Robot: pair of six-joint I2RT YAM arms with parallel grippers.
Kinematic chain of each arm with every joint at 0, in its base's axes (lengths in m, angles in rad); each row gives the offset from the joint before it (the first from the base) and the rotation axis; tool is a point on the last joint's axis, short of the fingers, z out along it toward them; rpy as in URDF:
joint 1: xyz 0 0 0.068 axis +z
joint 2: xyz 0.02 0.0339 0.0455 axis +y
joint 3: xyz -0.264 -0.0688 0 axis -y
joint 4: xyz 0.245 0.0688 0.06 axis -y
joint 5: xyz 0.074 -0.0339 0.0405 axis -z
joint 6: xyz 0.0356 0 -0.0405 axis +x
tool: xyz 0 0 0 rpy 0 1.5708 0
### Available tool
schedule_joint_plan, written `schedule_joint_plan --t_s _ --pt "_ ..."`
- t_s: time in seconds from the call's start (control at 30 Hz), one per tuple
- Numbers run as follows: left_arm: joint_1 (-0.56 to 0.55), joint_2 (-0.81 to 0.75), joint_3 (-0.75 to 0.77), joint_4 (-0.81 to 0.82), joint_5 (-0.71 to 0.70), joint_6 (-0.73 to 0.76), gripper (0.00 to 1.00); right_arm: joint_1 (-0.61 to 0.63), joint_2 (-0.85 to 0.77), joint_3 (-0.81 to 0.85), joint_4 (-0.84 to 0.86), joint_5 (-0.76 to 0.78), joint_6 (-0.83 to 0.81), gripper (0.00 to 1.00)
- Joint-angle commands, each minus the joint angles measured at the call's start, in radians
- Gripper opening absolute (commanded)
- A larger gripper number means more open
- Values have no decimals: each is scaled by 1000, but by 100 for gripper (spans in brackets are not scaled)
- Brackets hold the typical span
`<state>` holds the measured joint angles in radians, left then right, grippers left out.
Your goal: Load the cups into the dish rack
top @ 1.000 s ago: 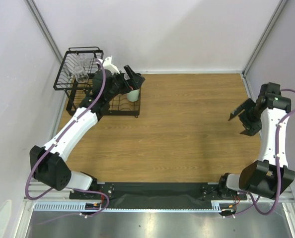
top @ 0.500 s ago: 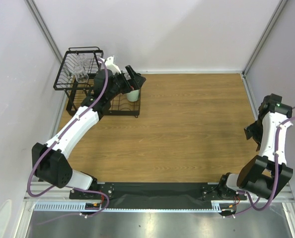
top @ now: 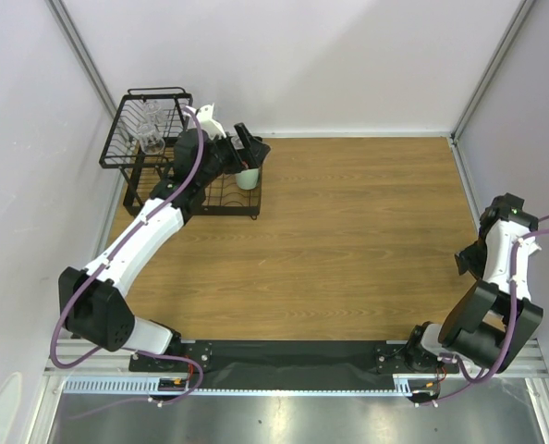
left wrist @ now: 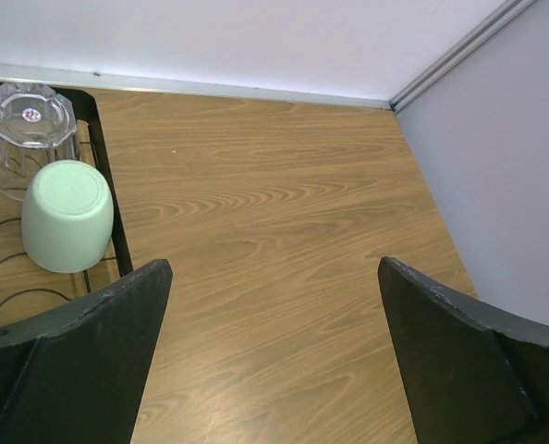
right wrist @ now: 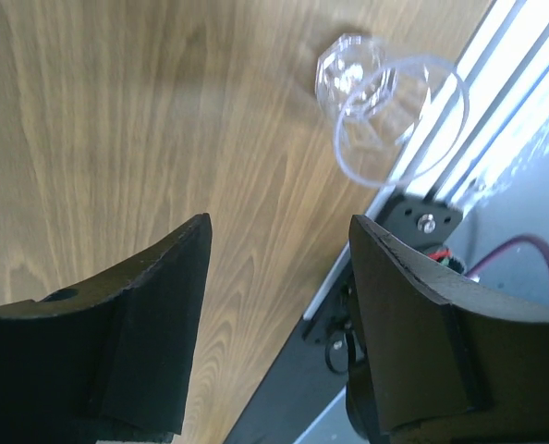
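Note:
The black wire dish rack (top: 148, 109) stands at the far left corner. A pale mint-green tumbler (top: 247, 178) sits upside down in its low tray, also in the left wrist view (left wrist: 67, 215), next to an upturned clear glass cup (left wrist: 30, 120). Another clear glass (top: 151, 138) sits in the raised basket. My left gripper (top: 250, 146) hovers open and empty just above the tumbler; the left wrist view (left wrist: 274, 351) shows bare wood between its fingers. My right gripper (top: 469, 262) is open and empty (right wrist: 279, 277). One clear glass cup (right wrist: 385, 102) stands on the table ahead of it, by the near edge.
The rack's rim wire (left wrist: 103, 157) runs beside the tumbler. The table's near edge with the black strip and a mount (right wrist: 422, 222) lies close to the lone glass. Grey walls enclose the table at left, back and right (top: 524, 111).
My right arm has folded back toward its base, and its gripper has dropped from mid-right toward the near right corner. The left arm has barely moved.

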<state>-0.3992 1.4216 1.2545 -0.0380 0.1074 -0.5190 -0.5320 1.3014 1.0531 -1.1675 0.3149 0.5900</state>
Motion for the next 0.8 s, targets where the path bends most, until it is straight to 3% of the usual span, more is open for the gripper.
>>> schedule_joint_plan --t_s 0.0,0.37,0.5,0.77 --pt "8 -55 -10 33 -15 42 100 -13 18 -4 87 62 -47 66" --pt "11 -70 -12 13 -25 43 100 -75 117 -16 121 36 -41 64" --pt "11 -76 -21 4 -28 40 100 -94 142 -22 132 35 -41 59" --pt "14 -95 -33 -8 -35 53 100 -103 148 -38 112 53 -24 60"
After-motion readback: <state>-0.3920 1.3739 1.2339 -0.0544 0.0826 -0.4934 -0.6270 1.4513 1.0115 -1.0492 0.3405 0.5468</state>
